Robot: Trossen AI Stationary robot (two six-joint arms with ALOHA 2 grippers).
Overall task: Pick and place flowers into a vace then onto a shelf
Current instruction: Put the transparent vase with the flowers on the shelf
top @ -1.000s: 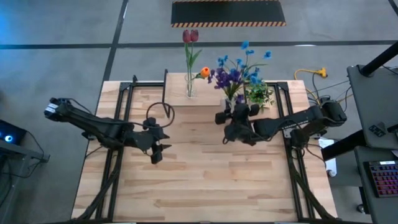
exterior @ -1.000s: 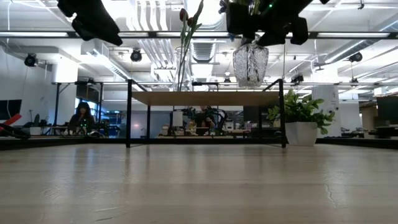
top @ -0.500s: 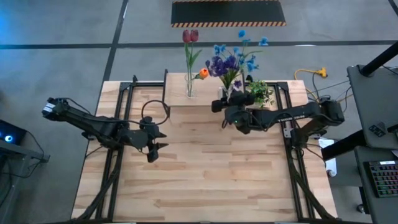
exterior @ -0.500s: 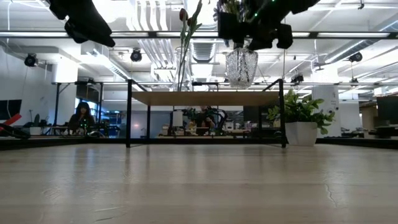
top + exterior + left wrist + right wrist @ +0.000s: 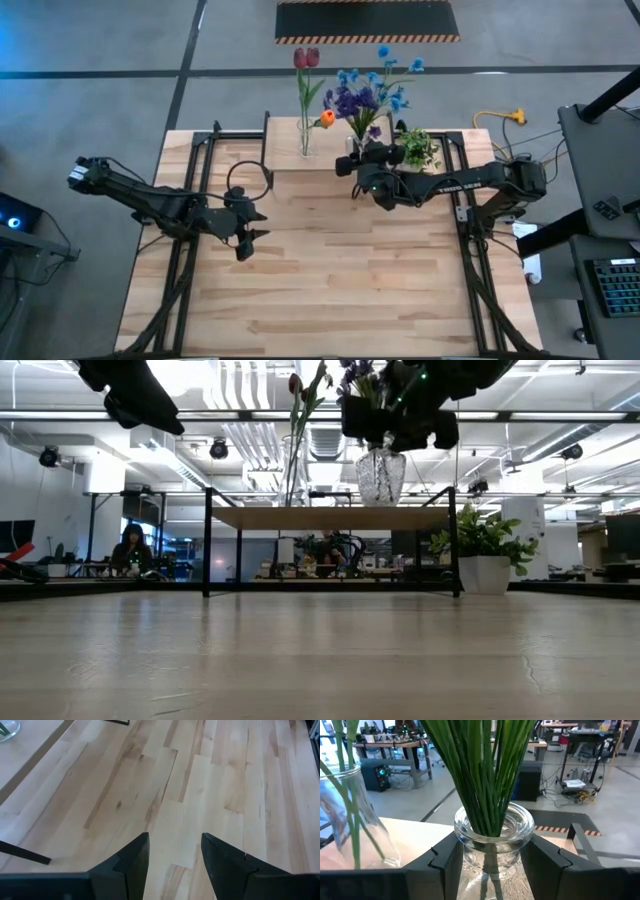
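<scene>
Flowers in a clear glass vase, held up at the shelf's front edge.

Nearest, the left gripper (image 5: 247,232) hovers above the bare desk (image 5: 330,300) left of its middle, fingers (image 5: 132,857) parted with nothing between them. Farther back, the right gripper (image 5: 362,172) clamps the ribbed neck of the glass vase (image 5: 493,845); its jaws press both sides, and the vase hangs just above the shelf (image 5: 330,517) top, apparently not resting on it. Green stems rise from it to purple and blue flowers (image 5: 368,92). Beyond, toward the shelf's left end, a second slim vase (image 5: 305,140) stands with red tulips (image 5: 306,58) and an orange bud. A potted plant (image 5: 417,150) sits by the shelf's right end.
</scene>
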